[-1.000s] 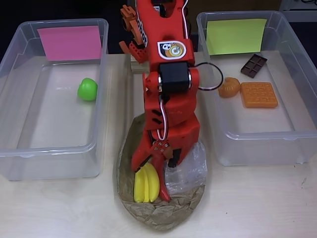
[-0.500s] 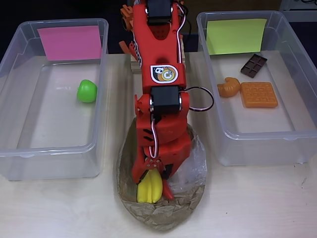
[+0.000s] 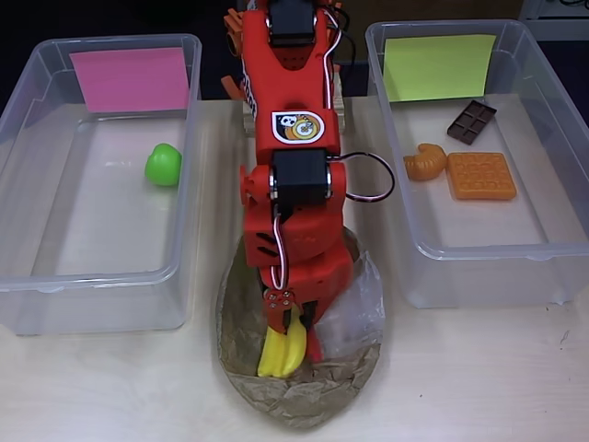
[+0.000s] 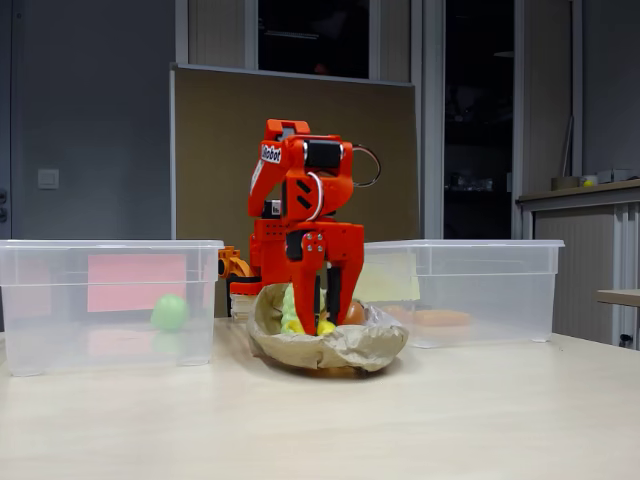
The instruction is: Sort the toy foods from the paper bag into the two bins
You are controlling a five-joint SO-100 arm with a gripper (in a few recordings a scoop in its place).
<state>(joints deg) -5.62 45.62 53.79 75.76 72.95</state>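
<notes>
Yellow bananas lay lengthwise between the gripper's partly open fingers, inside the paper bag; grip unconfirmed.

My overhead view looks straight down on the surface, fairly close. My fixed view sits low at the front edge, facing the arm. Both share the paper bag and both bins.
</notes>
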